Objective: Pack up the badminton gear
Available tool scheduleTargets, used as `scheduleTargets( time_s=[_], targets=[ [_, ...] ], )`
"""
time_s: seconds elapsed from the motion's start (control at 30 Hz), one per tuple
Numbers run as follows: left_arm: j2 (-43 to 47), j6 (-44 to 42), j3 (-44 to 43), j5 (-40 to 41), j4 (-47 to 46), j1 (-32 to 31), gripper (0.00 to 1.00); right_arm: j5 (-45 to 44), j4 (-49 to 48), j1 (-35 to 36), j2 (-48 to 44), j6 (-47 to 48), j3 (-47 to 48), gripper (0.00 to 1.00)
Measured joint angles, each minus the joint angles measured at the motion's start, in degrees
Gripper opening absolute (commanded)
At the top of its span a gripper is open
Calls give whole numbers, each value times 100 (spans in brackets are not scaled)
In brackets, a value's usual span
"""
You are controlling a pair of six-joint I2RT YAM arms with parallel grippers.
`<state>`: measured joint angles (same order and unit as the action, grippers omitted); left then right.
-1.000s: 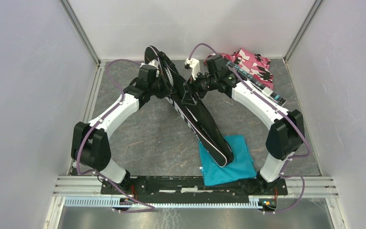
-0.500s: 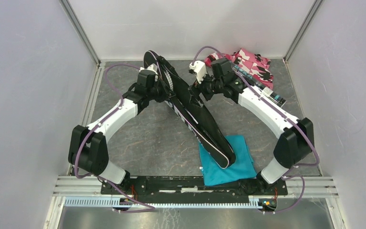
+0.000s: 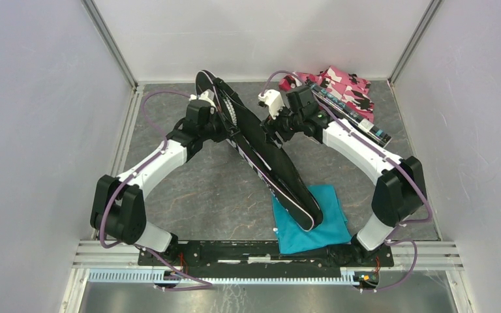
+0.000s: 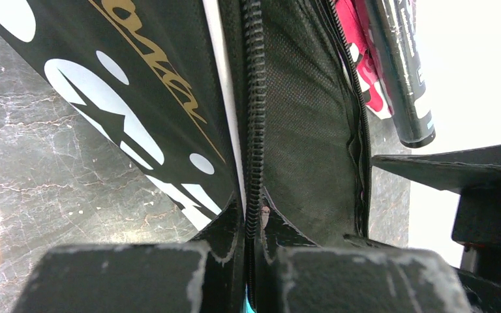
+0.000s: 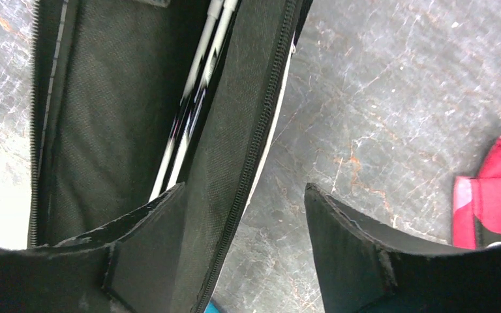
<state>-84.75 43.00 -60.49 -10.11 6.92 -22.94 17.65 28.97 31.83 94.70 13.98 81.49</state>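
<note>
**Item under inspection.** The SPORT bag (image 3: 267, 156) stands on its side edge on the table (image 3: 202, 189), opening upward. Its wide head end sits between the two grippers. Its long axis slants away from them toward the right arm's base, and the narrow end rests on the teal cloth (image 3: 319, 231). The head end is unzipped. Inside the mouth, directly ahead of the right gripper (image 5: 244, 189), thin pale shafts show that I take for the racquets (image 5: 199, 72).

**Grippers.** The left gripper (image 4: 253, 222) is pinched closed on the bag's zip edge, with the toothed strip running straight out from between its jaws. The right gripper is spread wide and grips nothing. It straddles the opposite flap, one jaw against the lining inside and the other clear over bare table outside.

**Governing relation.** The black tube (image 3: 365, 127) is outside the bag, on the outer side of the right gripper and behind it, alongside that arm's forearm. It slants roughly as the bag does. The right arm is the nearer and the free one. In my judgement it would need to draw back from the flap and turn outward to reach the tube, while the left gripper holds the mouth open.

**Not verifiable.**
- No shuttlecock can be made out in any view.
- The racquet heads and their count are hidden by the bag.
- The far end of the tube overlaps the camouflage fabric (image 3: 342, 85), which lies beyond the right gripper.
- The arms cover the bag's mouth in the overhead view.
</note>
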Motion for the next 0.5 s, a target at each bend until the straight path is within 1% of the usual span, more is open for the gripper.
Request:
scheduleTargets(
  time_s=[0.17, 0.4, 0.5],
  targets=[
    [70, 0, 92, 9, -68, 0, 2, 142, 2, -2, 186, 63, -37, 44],
    [68, 2, 90, 98, -57, 0, 2, 798, 33, -2, 190, 103, -76, 20],
    [20, 2, 48, 103, -52, -2, 2, 1102, 33, -2, 190, 92, -76, 13]
  ],
)
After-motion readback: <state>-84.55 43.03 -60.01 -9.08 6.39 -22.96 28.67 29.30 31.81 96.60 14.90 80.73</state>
